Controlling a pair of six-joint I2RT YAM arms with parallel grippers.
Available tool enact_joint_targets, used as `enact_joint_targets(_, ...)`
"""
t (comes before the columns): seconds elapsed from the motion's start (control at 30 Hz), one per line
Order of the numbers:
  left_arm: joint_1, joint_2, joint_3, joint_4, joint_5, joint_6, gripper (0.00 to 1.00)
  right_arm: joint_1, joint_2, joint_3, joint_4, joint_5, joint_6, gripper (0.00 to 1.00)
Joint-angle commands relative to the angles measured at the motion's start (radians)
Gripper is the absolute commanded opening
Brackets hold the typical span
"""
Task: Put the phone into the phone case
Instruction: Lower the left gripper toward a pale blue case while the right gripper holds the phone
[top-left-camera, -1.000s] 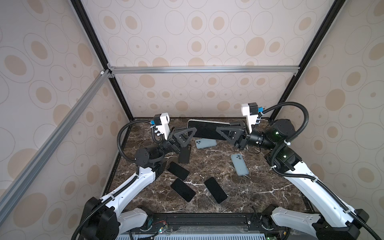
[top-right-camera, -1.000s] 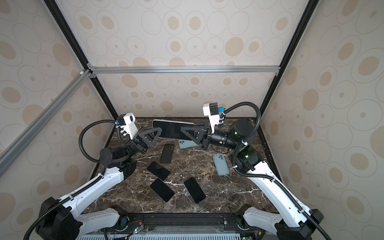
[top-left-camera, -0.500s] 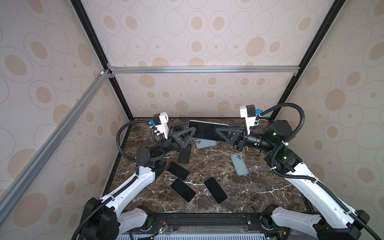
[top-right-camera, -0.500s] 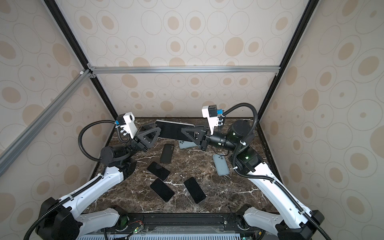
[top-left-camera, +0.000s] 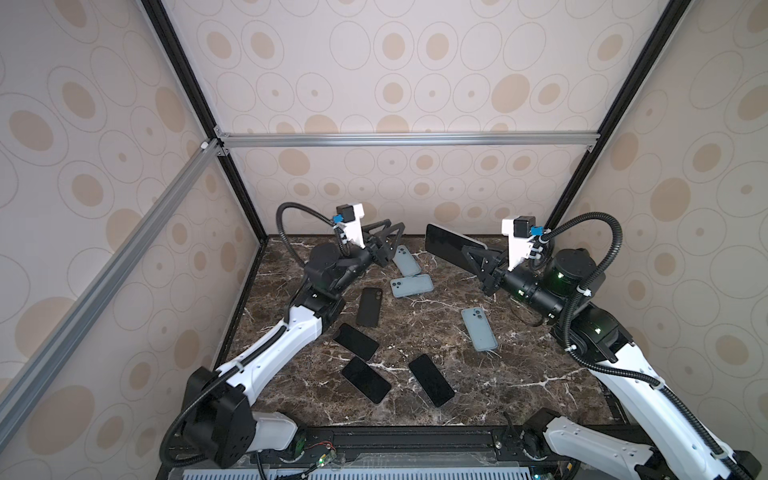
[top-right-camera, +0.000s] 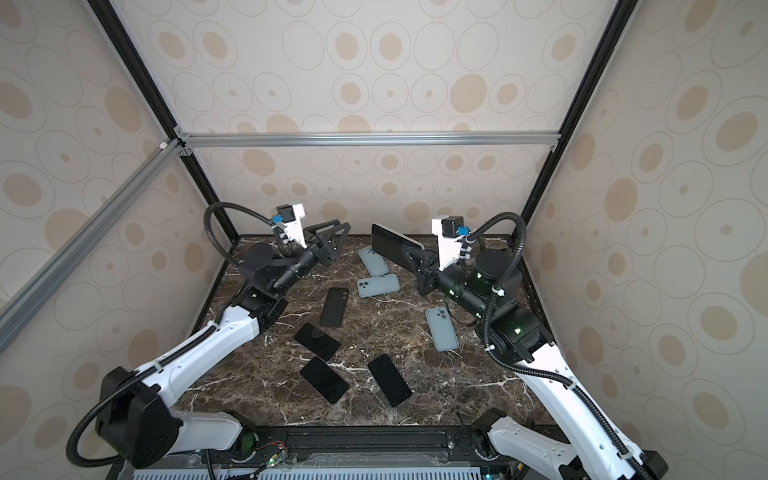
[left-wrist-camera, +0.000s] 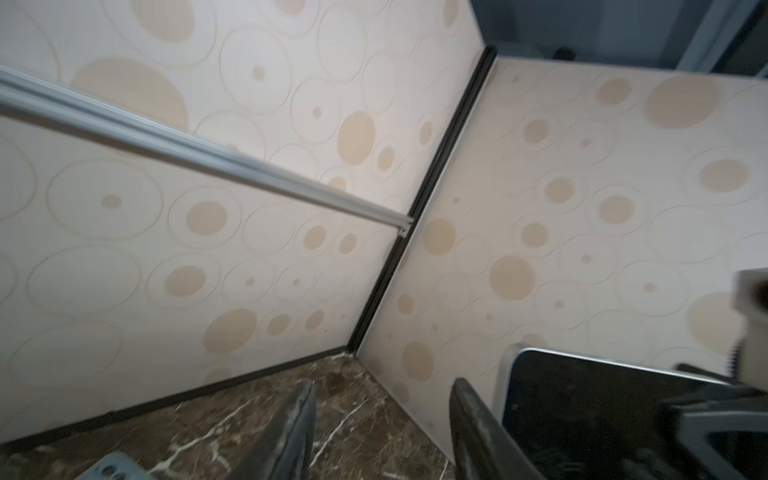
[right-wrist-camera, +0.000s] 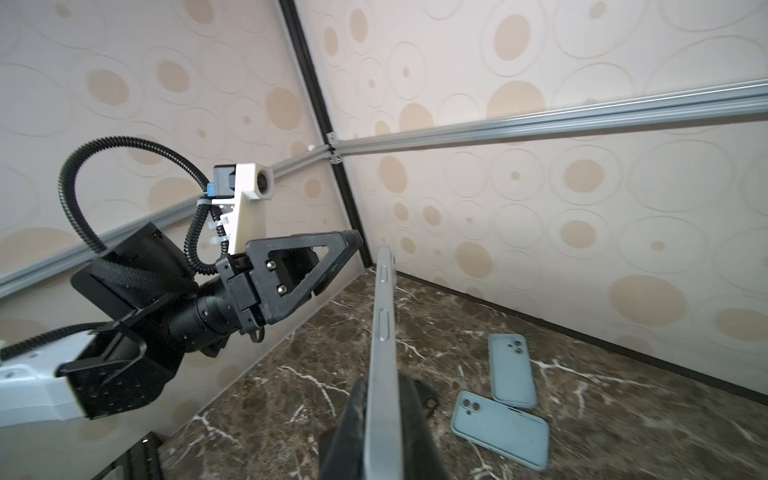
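Observation:
A phone with a dark screen and silver rim hangs in the air over the back of the table, tilted on its long edge. My right gripper is shut on its lower end; in the right wrist view the phone stands edge-on between the fingers. My left gripper is open and empty, a short way left of the phone, and the left wrist view shows its fingers apart. Three light blue phone cases lie on the marble.
A dark case lies left of centre, back up. Three black phones lie screen-up nearer the front. Patterned walls with black posts close in the back and both sides of the table.
My left gripper has opened, let go of the phone and moved toward the back of the table. The right gripper keeps the phone and has carried it a little to the right.

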Motion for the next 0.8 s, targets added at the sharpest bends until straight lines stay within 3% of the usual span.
enact_joint_targets(0.0, -0.034, 0.18, 0.133, -0.263, -0.078, 0.125, 0.5, -0.007, -0.033, 0.03, -0.063, 0.167, -0.096, 0.0)
enact_joint_targets(0.37, -0.055, 0.69, 0.482, -0.544, 0.012, 0.148, 0.51, -0.01, -0.135, 0.016, -0.187, 0.259, -0.141, 0.0)
enact_joint_targets(0.53, -0.06, 0.82, 0.58, -0.668, -0.006, 0.186, 0.49, -0.009, -0.168, 0.007, -0.211, 0.275, -0.132, 0.0)
enact_joint_targets(0.77, -0.065, 0.884, 0.592, -0.733, 0.02, 0.226, 0.49, -0.008, -0.196, -0.001, -0.231, 0.284, -0.114, 0.0)
